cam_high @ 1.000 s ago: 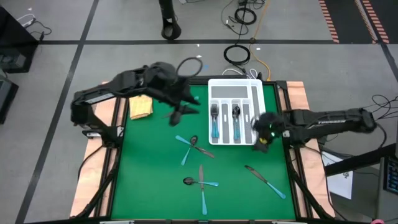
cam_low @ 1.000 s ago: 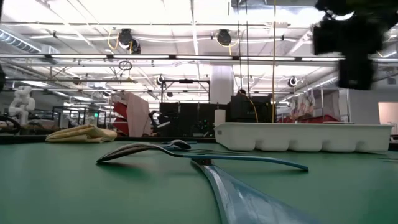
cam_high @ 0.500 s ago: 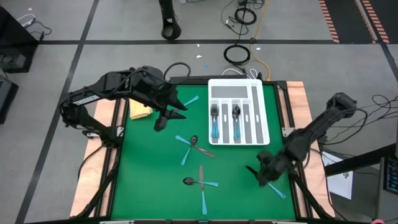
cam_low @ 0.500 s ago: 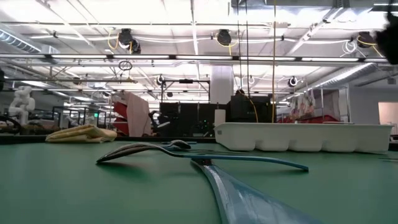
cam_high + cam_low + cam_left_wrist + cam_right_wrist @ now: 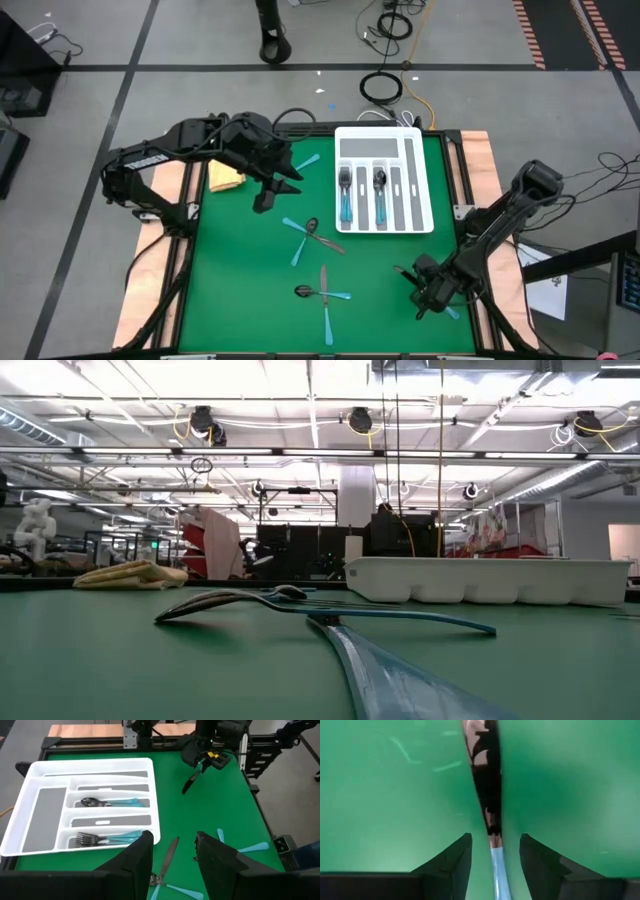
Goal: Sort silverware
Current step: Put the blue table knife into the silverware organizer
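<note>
Silverware with light-blue handles lies loose on the green mat: a crossed pair (image 5: 310,235), a spoon and a knife (image 5: 322,292), one piece (image 5: 305,162) by the tray, and a knife (image 5: 403,272) near the right edge. My right gripper (image 5: 427,296) is low over that knife, open. In the right wrist view its fingers stand on either side of the blue handle (image 5: 497,870), with green showing in both gaps; the blade (image 5: 485,780) points ahead. My left gripper (image 5: 270,190) hovers open, left of the tray, holding nothing.
The white compartmented tray (image 5: 420,180) sits at the far right of the mat, with forks and spoons in two slots. A yellow cloth (image 5: 225,172) lies at the far left. The mat's near left part is bare.
My right gripper has swung from beside the tray's right side toward the near edge and come down over the knife by the right edge. My left gripper has drifted a little toward the table's left. No silverware has moved.
</note>
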Robot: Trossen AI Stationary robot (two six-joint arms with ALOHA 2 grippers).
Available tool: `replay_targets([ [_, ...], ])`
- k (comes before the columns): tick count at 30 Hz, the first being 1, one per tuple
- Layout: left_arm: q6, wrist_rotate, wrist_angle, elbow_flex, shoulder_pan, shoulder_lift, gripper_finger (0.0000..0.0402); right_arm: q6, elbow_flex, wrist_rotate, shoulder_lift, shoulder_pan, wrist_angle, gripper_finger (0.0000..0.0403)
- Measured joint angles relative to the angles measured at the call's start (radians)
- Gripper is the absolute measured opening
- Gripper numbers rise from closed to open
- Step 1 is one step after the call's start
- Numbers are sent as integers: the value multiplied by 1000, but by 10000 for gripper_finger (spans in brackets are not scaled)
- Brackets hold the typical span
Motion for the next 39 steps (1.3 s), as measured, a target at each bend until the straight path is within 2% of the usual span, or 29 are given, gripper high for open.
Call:
replay_targets([
  [5,-5,0,0,0,0,0,153,-34,3,-10,65,0,20,168],
  [9,-6,0,-7,0,0,0,153,-74,5,-52,106,1,40,162],
  [12,-6,0,-8,0,0,0,153,-50,10,-77,133,11,25,129],
  [18,-7,0,-15,0,0,0,153,-36,12,-107,147,12,9,21],
  [23,3,-1,-64,0,-1,0,153,-34,25,-108,144,12,-4,5],
  [28,40,-15,-101,0,0,0,153,-70,138,-102,163,15,-105,1],
  [32,50,-53,-105,0,0,0,153,-63,215,-51,157,16,-129,1],
  [39,56,-75,-114,0,10,0,153,-7,297,139,156,-2,-183,0],
])
